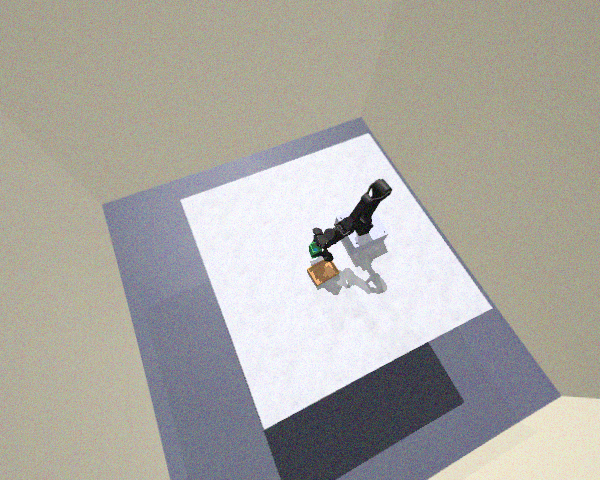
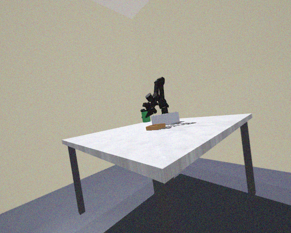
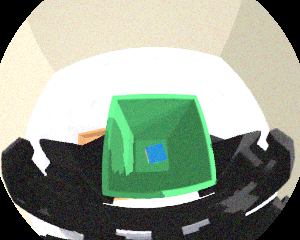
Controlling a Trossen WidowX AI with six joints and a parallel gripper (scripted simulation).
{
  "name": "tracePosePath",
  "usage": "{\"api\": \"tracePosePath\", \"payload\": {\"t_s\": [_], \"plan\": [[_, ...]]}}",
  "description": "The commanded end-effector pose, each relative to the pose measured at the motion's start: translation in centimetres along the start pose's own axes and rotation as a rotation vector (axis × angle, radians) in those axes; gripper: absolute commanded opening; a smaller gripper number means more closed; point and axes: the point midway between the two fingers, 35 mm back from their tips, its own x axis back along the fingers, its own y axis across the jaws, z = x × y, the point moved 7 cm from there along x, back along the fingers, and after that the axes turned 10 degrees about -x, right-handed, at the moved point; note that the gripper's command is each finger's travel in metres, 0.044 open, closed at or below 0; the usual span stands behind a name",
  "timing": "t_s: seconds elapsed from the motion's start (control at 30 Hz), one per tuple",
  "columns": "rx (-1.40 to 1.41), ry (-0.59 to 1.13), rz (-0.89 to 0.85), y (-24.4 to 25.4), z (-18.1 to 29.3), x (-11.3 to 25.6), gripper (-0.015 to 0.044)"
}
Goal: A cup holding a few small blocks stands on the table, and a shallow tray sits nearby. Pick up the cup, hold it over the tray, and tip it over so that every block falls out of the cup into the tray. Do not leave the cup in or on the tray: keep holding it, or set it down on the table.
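Green square-mouthed cup [image 1: 312,250] [image 2: 144,116] [image 3: 190,150], upright, is clamped between the black jaws [image 1: 323,248] [image 2: 148,113]; the shallow orange tray [image 1: 322,272] [image 2: 155,126] [image 3: 90,135] lies below and to one side of them.

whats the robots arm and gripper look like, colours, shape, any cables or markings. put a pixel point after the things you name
The arm [image 1: 363,210] [image 2: 161,91] is black, with slim, angular links and chunky joints. The gripper [image 1: 323,246] [image 2: 148,111] is black too; the wrist view shows two broad, dark fingers with grey patches. No cables or markings can be made out, though the pictures are too grainy to rule them out.
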Motion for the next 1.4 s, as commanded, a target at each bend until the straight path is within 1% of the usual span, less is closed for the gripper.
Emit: {"api": "tracePosePath", "payload": {"t_s": [0.0, 0.43, 0.6, 1.37], "plan": [[0.064, 0.008, -0.079, 1.9, -0.3, -0.3, 0.0000], [0.282, 0.044, -0.336, 8.5, 0.0, -0.6, 0.0000], [0.290, 0.046, -0.349, 8.9, 0.1, -0.6, 0.0000], [-0.193, 0.128, -0.327, 9.0, 0.5, -1.1, 0.0000]]}}
